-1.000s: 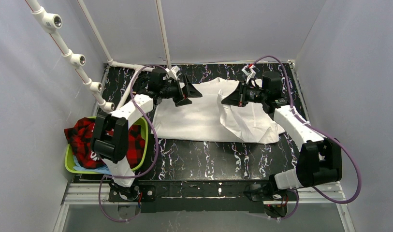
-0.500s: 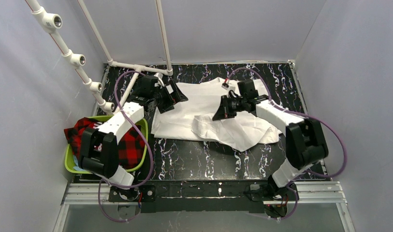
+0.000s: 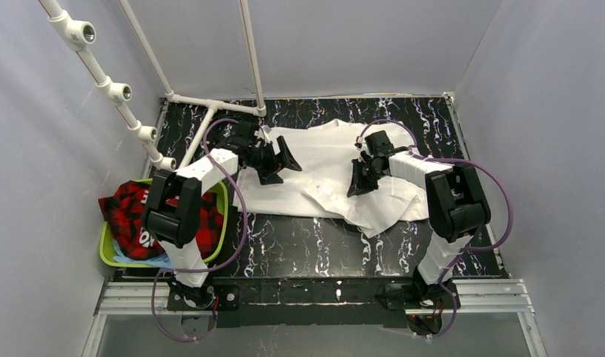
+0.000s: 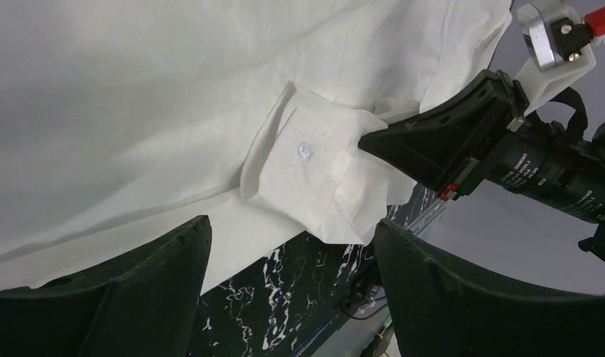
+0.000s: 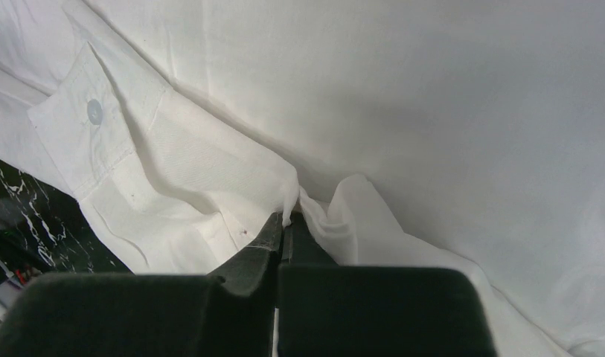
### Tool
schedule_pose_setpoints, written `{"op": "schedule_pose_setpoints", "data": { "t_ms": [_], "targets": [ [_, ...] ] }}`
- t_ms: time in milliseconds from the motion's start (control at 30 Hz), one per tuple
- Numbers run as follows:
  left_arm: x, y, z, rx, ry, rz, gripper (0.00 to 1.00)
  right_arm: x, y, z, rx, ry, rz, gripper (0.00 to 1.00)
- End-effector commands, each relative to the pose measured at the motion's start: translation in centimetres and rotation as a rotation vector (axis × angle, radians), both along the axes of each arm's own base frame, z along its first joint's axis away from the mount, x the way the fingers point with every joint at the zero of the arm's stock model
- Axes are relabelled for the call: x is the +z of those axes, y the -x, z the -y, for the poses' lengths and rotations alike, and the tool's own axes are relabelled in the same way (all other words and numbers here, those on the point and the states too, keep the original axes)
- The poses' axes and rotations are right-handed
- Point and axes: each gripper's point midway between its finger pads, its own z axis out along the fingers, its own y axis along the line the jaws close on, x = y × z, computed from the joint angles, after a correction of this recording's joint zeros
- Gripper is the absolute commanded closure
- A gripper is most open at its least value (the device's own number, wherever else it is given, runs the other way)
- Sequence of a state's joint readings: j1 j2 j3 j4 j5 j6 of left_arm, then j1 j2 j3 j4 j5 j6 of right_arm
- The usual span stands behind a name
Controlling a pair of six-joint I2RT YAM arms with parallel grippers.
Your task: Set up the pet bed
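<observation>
On the far half of the table (image 3: 306, 245), the right gripper (image 5: 284, 223) has its jaws pressed together on a small ridge of the white shirt (image 3: 321, 160), pinching a fold just beside the buttoned cuff (image 5: 98, 141). The left gripper (image 3: 280, 167) hangs over the shirt's left part with its jaws wide apart and nothing between them. Over the last second the right arm has drawn its pinch from the far side toward the near edge, so the flap that stood raised on the right now lies lower and more crumpled, and the left gripper has slid in over the cloth. I judge the shirt is being gathered or folded, with the spreading not finished. The green basket (image 3: 106, 249) sits at the table's left edge, well apart from both grippers, with a red plaid cloth (image 3: 128, 208) heaped in it. The overhead view gives that layout but hides the pinch. The left wrist view shows the right fingers meeting the cuff from the side, and the right wrist view shows the fold caught between them.
</observation>
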State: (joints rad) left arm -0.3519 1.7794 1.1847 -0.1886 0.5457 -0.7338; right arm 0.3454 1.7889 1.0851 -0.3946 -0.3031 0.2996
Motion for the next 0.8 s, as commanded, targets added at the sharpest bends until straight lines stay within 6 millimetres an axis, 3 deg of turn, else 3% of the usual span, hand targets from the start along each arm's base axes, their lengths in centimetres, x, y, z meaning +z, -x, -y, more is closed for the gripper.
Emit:
{"op": "schedule_pose_setpoints", "data": {
  "t_ms": [0,100,167,233,333,533,767],
  "targets": [
    [0.8,0.2,2.7,-0.081,0.054,-0.021,0.26,-0.1,-0.5,0.5,-0.011,0.039,0.011,0.99],
    [-0.2,-0.1,3.6,-0.075,0.021,-0.066,0.33,-0.3,-0.3,0.7,-0.015,0.046,0.006,0.99],
    [-1.9,0.7,2.8,-0.046,-0.083,-0.159,0.41,-0.2,-0.4,0.8,-0.018,0.051,0.011,0.99],
    [-2.9,1.3,2.1,-0.016,-0.154,-0.229,0.42,-0.2,-0.5,0.8,-0.022,0.052,0.012,0.99],
    [-4.0,1.9,2.6,-0.005,-0.150,-0.278,0.41,0.0,-0.6,0.6,-0.027,0.042,0.017,0.99],
    [-5.0,2.3,5.0,-0.058,-0.108,-0.305,0.51,0.3,-0.6,0.0,-0.043,-0.002,0.022,0.99],
    [-5.4,2.5,6.1,-0.022,-0.043,-0.402,0.60,0.9,-0.8,-0.4,-0.068,-0.030,0.051,0.99]
  ]
}}
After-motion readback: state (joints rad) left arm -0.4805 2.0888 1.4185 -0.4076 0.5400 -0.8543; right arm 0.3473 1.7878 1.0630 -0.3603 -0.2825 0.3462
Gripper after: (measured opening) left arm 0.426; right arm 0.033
